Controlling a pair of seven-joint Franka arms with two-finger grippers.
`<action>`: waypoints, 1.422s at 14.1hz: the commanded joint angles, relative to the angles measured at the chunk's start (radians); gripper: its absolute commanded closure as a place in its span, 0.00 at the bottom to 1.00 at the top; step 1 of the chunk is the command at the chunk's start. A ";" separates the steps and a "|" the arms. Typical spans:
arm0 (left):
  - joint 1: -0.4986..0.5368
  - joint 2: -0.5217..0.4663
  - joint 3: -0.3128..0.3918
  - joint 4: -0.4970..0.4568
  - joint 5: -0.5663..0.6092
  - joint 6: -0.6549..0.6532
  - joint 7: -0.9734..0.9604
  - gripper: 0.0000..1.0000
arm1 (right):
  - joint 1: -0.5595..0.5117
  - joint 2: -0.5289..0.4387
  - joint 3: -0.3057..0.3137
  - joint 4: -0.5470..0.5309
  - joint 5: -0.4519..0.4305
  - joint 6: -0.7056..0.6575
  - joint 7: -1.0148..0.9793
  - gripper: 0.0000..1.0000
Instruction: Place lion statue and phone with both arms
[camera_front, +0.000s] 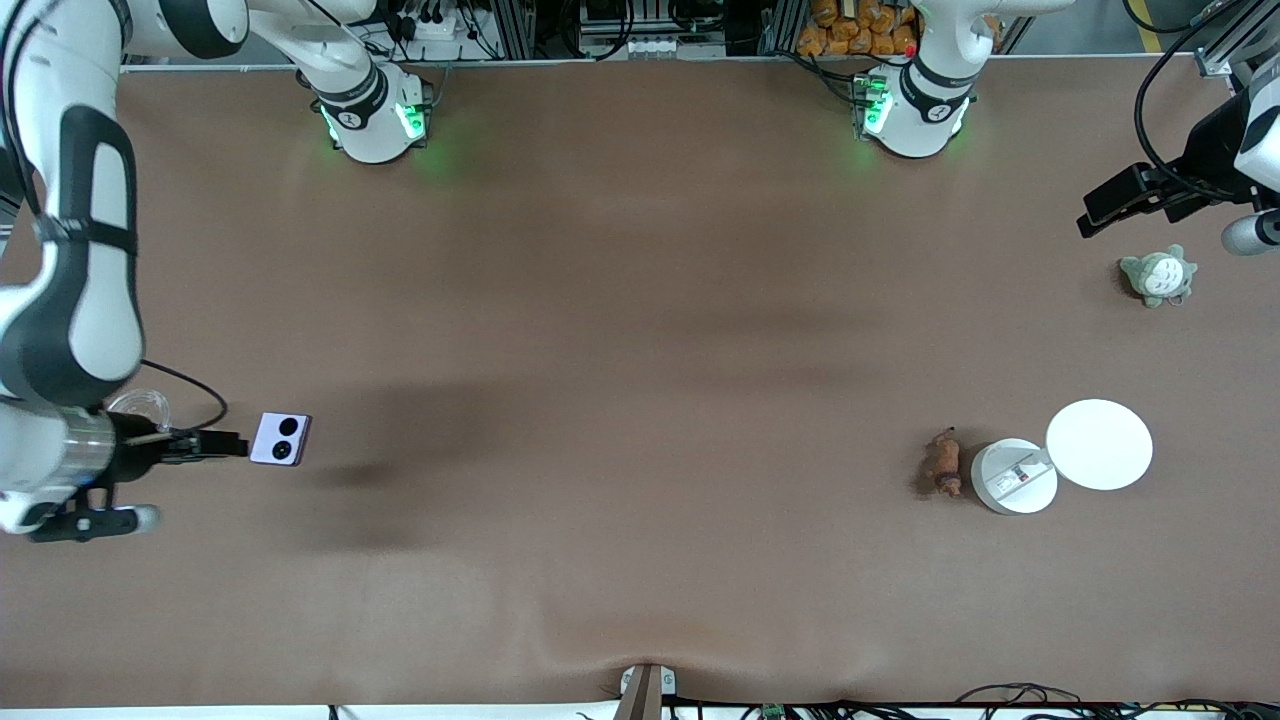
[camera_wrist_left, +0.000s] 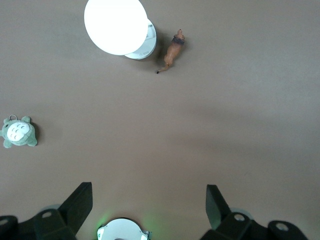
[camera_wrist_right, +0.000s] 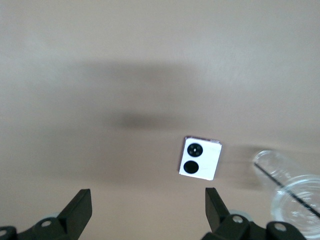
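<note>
The phone (camera_front: 280, 438), pale lavender-white with two black circles, lies flat on the brown table near the right arm's end; it also shows in the right wrist view (camera_wrist_right: 200, 158). My right gripper (camera_front: 225, 443) hangs open and empty in the air just beside the phone (camera_wrist_right: 147, 200). The reddish-brown lion statue (camera_front: 944, 463) lies on the table near the left arm's end, beside a white round lamp base; the left wrist view shows it too (camera_wrist_left: 173, 50). My left gripper (camera_front: 1090, 215) is open and empty, high over the table's end (camera_wrist_left: 148, 200), well apart from the lion.
A white round disc (camera_front: 1099, 444), the lamp's head, is held up above the base. A grey-green plush toy (camera_front: 1158, 275) lies below the left gripper. A clear plastic cup (camera_front: 140, 408) stands by the right arm's wrist, also in the right wrist view (camera_wrist_right: 295, 190).
</note>
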 joint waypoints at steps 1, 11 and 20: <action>0.001 -0.011 -0.006 -0.015 -0.010 0.010 0.002 0.00 | 0.002 -0.090 0.005 0.035 -0.015 -0.052 -0.009 0.00; 0.005 -0.008 -0.004 -0.014 -0.007 0.015 0.003 0.00 | -0.004 -0.355 -0.008 0.035 -0.063 -0.340 -0.003 0.00; 0.008 -0.039 -0.041 0.003 0.080 -0.022 0.058 0.00 | -0.006 -0.636 -0.037 -0.299 -0.107 -0.375 -0.001 0.00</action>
